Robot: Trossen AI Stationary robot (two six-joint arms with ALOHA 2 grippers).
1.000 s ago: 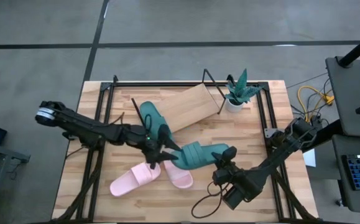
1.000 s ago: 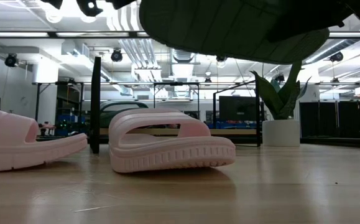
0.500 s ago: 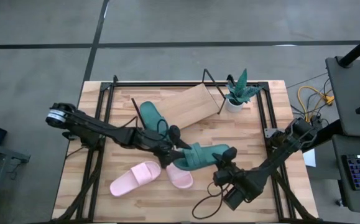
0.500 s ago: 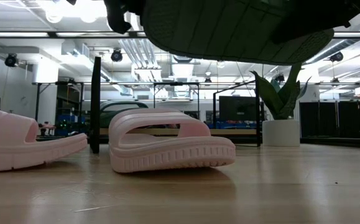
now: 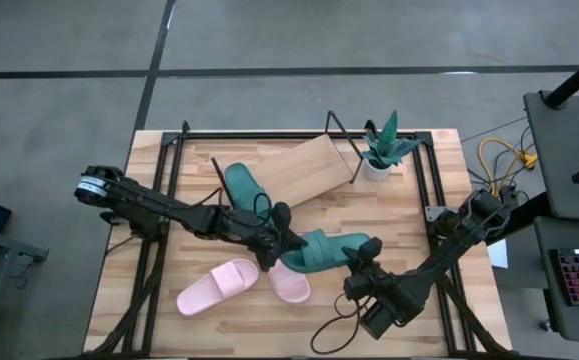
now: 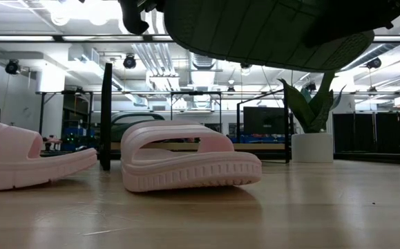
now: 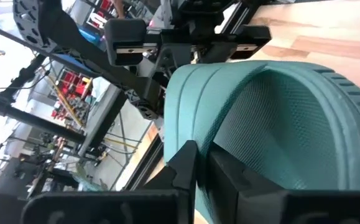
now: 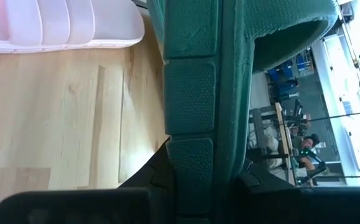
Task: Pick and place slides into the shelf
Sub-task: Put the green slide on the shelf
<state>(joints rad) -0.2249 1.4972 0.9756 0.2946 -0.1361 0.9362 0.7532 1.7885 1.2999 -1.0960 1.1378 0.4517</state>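
Observation:
One dark green slide (image 5: pixel 324 250) hangs above the table's middle, its sole (image 6: pixel 269 34) seen from below in the low view. My left gripper (image 5: pixel 285 240) is shut on its left end and my right gripper (image 5: pixel 362 262) on its right end. The second green slide (image 5: pixel 241 186) lies on the left end of the shelf (image 5: pixel 309 168), a slanted light-wood board on a black wire frame. Two pink slides (image 5: pixel 217 286) (image 5: pixel 289 284) rest sole-down on the table near the front. My left gripper pinches a thin edge of the green slide (image 7: pixel 202 186) between its two fingers, by the ribbed strap at the slide's left end. It comes nearly level from the table's left. The slide is lifted clear. My right gripper pinches the sole's right end (image 8: pixel 189 155) through its thickness. One finger lies on the underside, the other on the footbed side. The fingers come from the table's right, slanting slightly down, along the slide. That end is clear of the table.
A potted plant (image 5: pixel 381 150) in a white pot stands at the shelf's right end. Black frame rails run along the table's left and right sides (image 5: pixel 164 200) (image 5: pixel 431 190). Bare wood shows at the near right (image 5: pixel 269 330).
My left gripper has gone toward the table's right, from beside the pink slides to the lifted green slide's left end, and has taken hold there. The slide has stayed lifted in my right gripper.

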